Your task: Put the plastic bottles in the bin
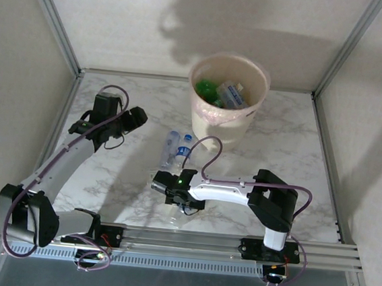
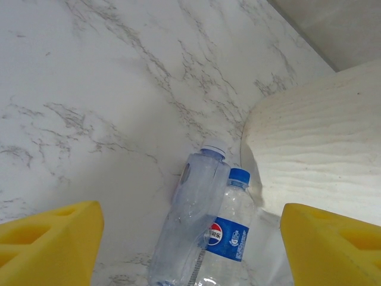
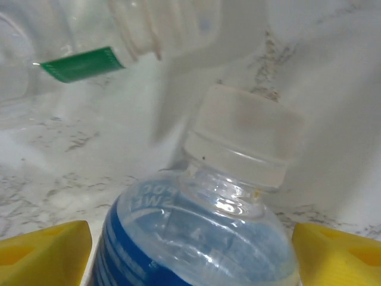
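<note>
Close to the near edge of the marbled bench [image 1: 279, 145], about midway along it, the right claw [image 3: 190, 250] sits low over a blue-labelled bottle [image 3: 196, 238] that lies on its side, its whitish cap [image 3: 241, 140] pointing away from the wrist. The claw's yellow pads [image 3: 44, 253] stand wide apart with the bottle's shoulders between them. Whether they press on the plastic or only flank it, I cannot tell. Just beyond that cap lies a green-labelled bottle [image 3: 77, 65], clear, blurred and set crosswise on the bench. Farther in, near the centre of the bench, two more bottles lie side by side and touching, with their caps toward the far edge. One is a clear bottle [image 2: 190, 208] with a pale cap. The other, on the side nearer the bin, is a blue-capped bottle [image 2: 229, 232] with a blue, red and white label. The left claw [image 2: 190, 244] hangs over the left half of the bench and looks down toward this pair, its yellow pads spread wide with nothing between them. At the far edge, a little right of the middle, stands the bin [image 1: 265, 79], cream with a thin pinkish liner over its rim, its wall just beside the blue cap. Inside it are green bottles [image 1: 206, 88] and a blue-labelled clear one [image 1: 233, 93].
</note>
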